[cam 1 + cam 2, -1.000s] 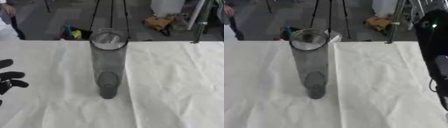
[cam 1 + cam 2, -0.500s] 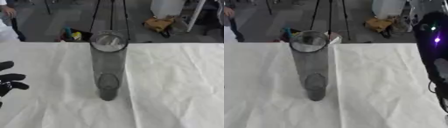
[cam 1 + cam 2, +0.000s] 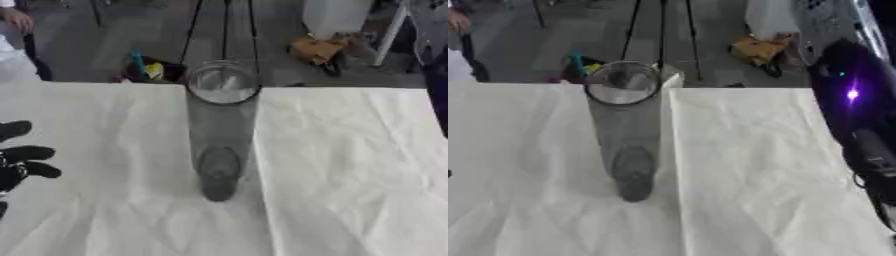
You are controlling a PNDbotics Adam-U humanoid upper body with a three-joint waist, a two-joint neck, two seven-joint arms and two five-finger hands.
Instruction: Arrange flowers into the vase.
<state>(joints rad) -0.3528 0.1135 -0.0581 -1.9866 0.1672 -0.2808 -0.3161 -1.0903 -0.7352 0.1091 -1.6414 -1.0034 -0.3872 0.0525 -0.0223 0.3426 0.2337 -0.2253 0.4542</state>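
A tall clear glass vase [image 3: 220, 131] stands upright in the middle of the white cloth-covered table [image 3: 350, 165], with nothing inside it. My left hand [image 3: 19, 161] shows only as black fingers at the left edge of the left eye view; they are spread and relaxed, well clear of the vase and holding nothing. My right arm [image 3: 857, 114] runs down the right edge of the right eye view, black with a purple light on it. Its hand lies outside both views. No flowers show in either view.
The cloth [image 3: 745, 190] is wrinkled, with bare room on both sides of the vase. Beyond the table's far edge are tripod legs [image 3: 224, 30], a brown bag [image 3: 317, 50] on the floor and some coloured items [image 3: 147, 69].
The right arm has shifted slightly at the right edge, and its purple light now shows. The vase and the left hand stay where they were.
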